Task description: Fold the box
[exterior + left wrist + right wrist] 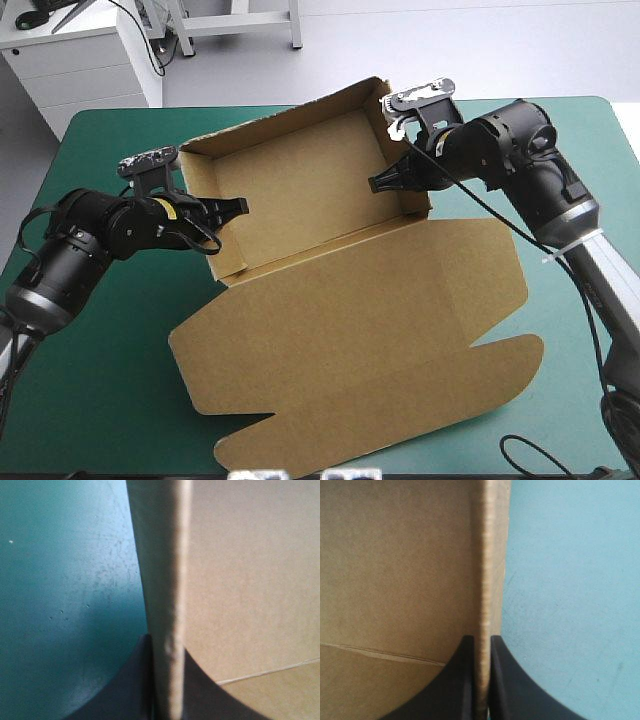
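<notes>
- Nearest, the brown box [350,310] spread its flat lid across the lower centre of the teal-green cover [100,380], with tray walls raised at upper centre.
- Left gripper [240,206], at centre-left, pinched the tray's left wall.
- Right gripper [375,184], at upper right, clamped the right wall.

The box [300,190] stands with walls raised, the left claw [238,207] and right claw [378,183] clamped on its side walls. Its flat lid [360,330] covers the middle of the counter [90,380], bare on either side.

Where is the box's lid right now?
In the high view the lid slopes up from the table, nearer the robot than the tray, whose end walls the left gripper and right gripper pinch.
</notes>
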